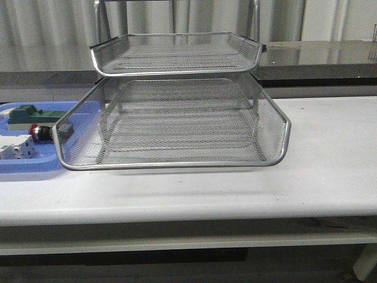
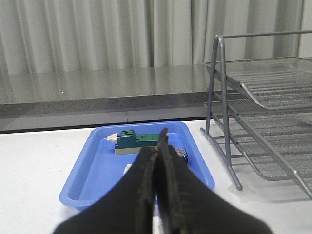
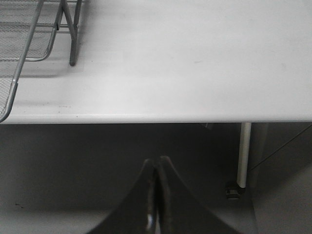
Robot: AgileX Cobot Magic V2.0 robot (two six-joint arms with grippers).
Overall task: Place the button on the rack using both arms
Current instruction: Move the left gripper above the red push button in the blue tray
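Black fingers of the left tool (image 2: 160,146) are pressed tight together w/ nothing held, up in front of the blue tray (image 2: 92,170). The right tool (image 3: 157,168) is closed too, empty, out past the table (image 3: 195,58) edge. The button (image 1: 41,132) is seen lying in the blue tray, just beside the silver rack (image 1: 177,112), next to a green block (image 1: 26,115) & a white box (image 1: 15,147).

Left gripper (image 2: 159,146) fingers pressed together, nothing between them, hovering in front of blue tray (image 2: 87,180) on white table (image 2: 34,170). Green block (image 2: 134,141) lies in tray, small dark part (image 2: 181,155) well beyond fingertips. Wire rack (image 2: 263,102) stands beside tray, grey curtain (image 2: 97,34) behind
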